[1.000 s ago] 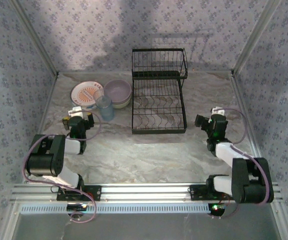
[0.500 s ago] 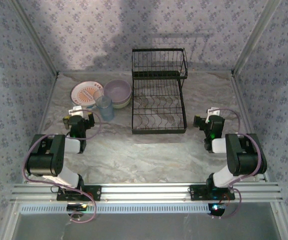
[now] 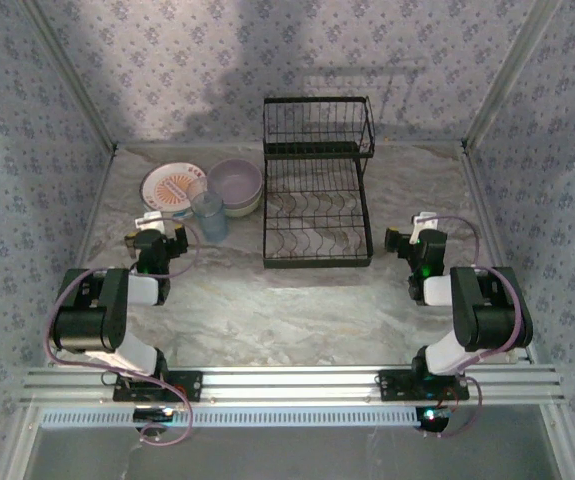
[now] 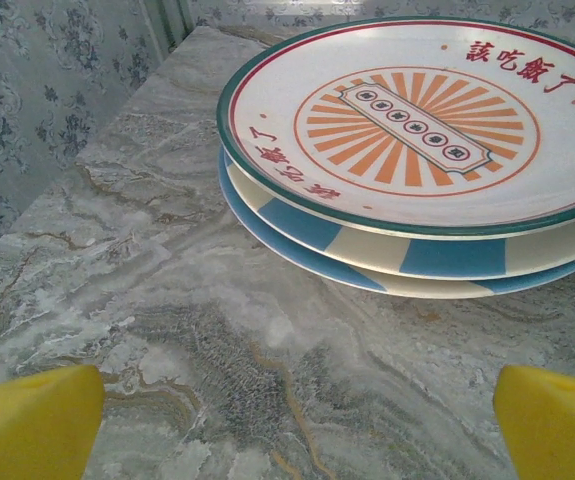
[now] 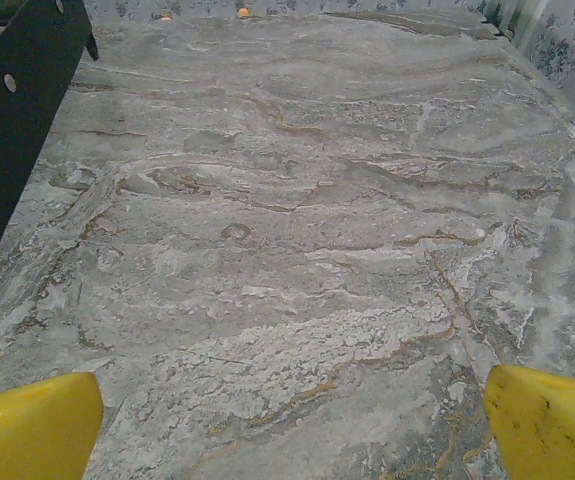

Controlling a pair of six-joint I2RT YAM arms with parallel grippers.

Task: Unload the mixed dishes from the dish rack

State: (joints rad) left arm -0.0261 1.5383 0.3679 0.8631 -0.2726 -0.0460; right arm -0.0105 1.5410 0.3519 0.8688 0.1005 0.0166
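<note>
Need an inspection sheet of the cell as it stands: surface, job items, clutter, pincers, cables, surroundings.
Surface: marbled table, no spills seen.
Job's things: dish rack holds no dishes; orange-pattern plate stacked on striped plates; lavender bowl nested in pale bowl; blue cup beside them.
Clutter: nothing seen.
Pincers: left pincer and right pincer open, holding nothing.
Cables: purple cables looped along both arms.
Surroundings: floral-papered walls.

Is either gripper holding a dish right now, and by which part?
Nothing is held. The left gripper is open short of the plate stack; the right gripper is open beside the dish rack.
</note>
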